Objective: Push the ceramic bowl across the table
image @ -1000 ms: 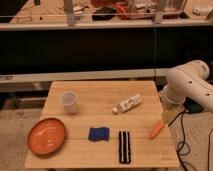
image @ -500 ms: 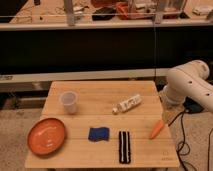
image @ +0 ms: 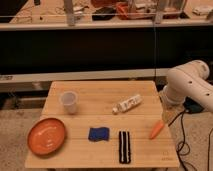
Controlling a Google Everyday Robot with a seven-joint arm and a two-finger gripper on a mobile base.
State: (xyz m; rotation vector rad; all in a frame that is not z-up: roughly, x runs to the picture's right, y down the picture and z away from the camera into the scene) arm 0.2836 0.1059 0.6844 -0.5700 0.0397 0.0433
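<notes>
The ceramic bowl (image: 47,136) is a wide, shallow orange dish at the front left corner of the light wooden slatted table (image: 100,105). My white arm (image: 187,87) hangs over the table's right edge. My gripper (image: 169,113) sits high at the arm's end, by the right edge, far to the right of the bowl and above an orange carrot-like piece (image: 156,129). Nothing touches the bowl.
A translucent white cup (image: 69,101) stands behind the bowl. A blue sponge (image: 98,133) and a black striped bar (image: 124,146) lie at the front middle. A white bottle (image: 127,104) lies right of centre. A long grey shelf with dark panels (image: 100,45) runs behind the table. Cables hang at the right.
</notes>
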